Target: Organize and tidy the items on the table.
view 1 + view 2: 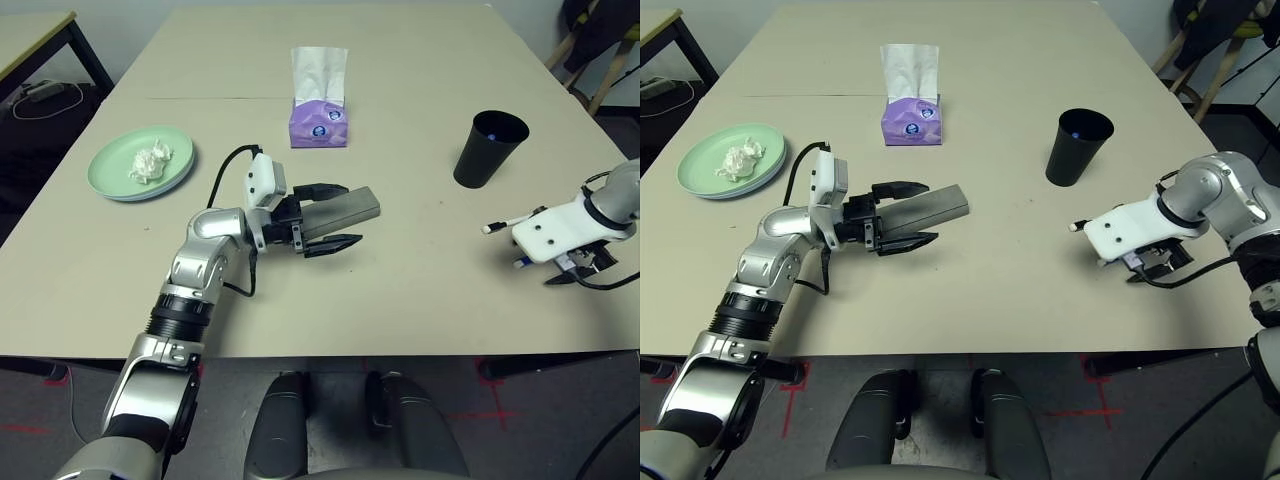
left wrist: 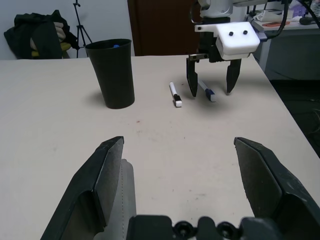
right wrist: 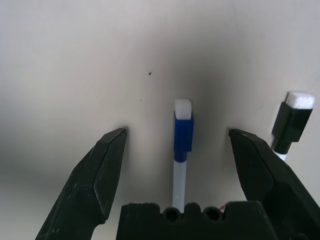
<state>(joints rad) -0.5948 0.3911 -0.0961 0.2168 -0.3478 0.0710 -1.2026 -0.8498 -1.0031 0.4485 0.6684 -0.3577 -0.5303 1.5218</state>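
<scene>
The right gripper (image 2: 210, 91) points down at the table (image 1: 420, 290) with fingers spread, straddling a blue-capped pen (image 3: 182, 145); a black-capped pen (image 2: 175, 94) lies just beside it. The left gripper (image 1: 332, 215) is level, fingers spread, with the grey glasses case (image 1: 345, 210) on the table below them. The black cup (image 1: 490, 148) stands upright near the pens. A crumpled tissue (image 1: 150, 162) rests on the pale green plate (image 1: 112, 160). A purple tissue box (image 1: 319, 122) stands farther back.

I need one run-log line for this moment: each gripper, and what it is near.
left gripper: open, above grey case | right gripper: open, pointing down over blue-capped pen | black-capped pen: on table
</scene>
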